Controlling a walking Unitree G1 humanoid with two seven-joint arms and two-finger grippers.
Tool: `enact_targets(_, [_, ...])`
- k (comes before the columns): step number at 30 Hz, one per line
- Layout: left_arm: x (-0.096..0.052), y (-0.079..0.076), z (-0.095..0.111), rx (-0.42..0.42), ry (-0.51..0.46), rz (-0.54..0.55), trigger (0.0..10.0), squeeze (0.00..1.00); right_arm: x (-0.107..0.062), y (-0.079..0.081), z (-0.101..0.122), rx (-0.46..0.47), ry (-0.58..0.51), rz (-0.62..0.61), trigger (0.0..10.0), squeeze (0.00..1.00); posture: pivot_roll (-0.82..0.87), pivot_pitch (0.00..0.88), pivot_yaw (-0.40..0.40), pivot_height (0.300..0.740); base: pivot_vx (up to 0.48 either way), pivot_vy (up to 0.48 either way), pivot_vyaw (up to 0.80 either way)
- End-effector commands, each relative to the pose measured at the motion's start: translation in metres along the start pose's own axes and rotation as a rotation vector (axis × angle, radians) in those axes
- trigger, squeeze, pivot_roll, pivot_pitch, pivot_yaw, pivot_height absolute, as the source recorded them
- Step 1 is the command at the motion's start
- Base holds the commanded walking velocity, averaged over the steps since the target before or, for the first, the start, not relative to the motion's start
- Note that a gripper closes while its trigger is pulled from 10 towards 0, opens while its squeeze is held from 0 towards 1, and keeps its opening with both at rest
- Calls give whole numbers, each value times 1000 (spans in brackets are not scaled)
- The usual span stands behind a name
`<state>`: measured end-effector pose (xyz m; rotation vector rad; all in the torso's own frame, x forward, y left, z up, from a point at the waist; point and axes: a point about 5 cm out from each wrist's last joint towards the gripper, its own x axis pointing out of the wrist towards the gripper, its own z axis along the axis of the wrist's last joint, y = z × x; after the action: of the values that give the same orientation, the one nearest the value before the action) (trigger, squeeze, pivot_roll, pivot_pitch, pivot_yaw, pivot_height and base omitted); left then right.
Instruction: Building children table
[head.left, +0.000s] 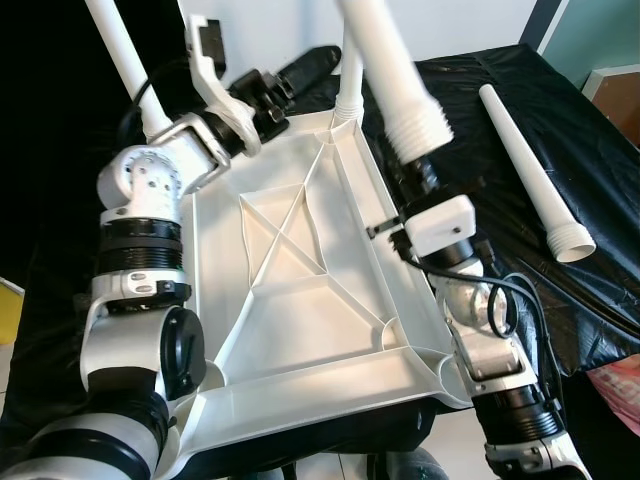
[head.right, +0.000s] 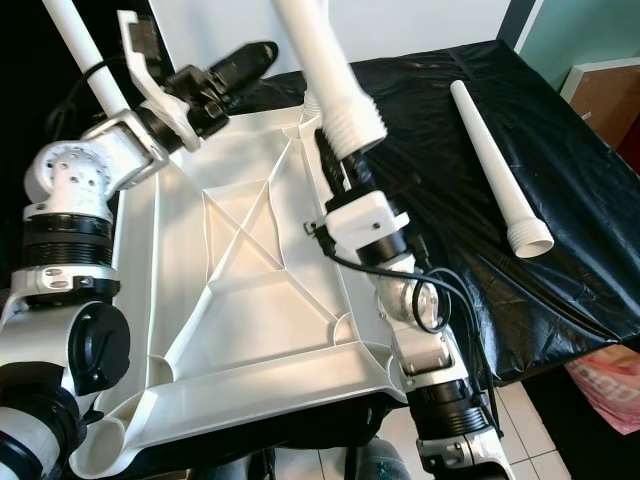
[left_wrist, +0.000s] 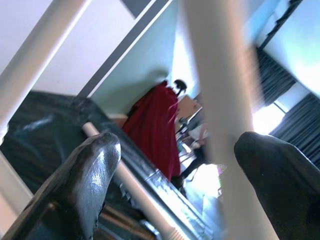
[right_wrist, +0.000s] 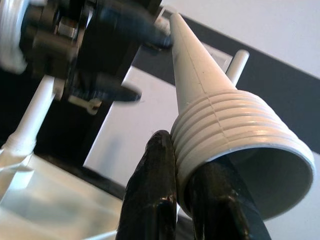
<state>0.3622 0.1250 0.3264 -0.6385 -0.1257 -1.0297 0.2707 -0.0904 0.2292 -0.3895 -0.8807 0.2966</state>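
The left gripper (head.right: 250, 55) is hovering with fingers spread above the far edge of the upturned white plastic tabletop (head.left: 300, 300). The right gripper (right_wrist: 190, 190) is clamping the threaded end of a white table leg (head.left: 385, 60) above the tabletop's right rim. A spare leg (head.left: 530, 170) is lying on the black sheet (head.left: 470, 110) beside it.

A black plastic sheet (head.left: 560, 150) covers the surface. At two o'clock stands a cardboard box (head.left: 612, 88). At five o'clock lies a pink bag (head.left: 618, 388) on white floor tiles (head.right: 545, 420).

Left gripper (head.right: 262, 52) reaches forward with jaws spread; right gripper (right_wrist: 192, 165) points up, jaws clamped.
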Motion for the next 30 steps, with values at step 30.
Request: enact_targets(30, [7,-8,2,-7,71,-203,10000,0,-33,34,-10,-37,31,264,10000,0,-57,128,40,740,0,0,0])
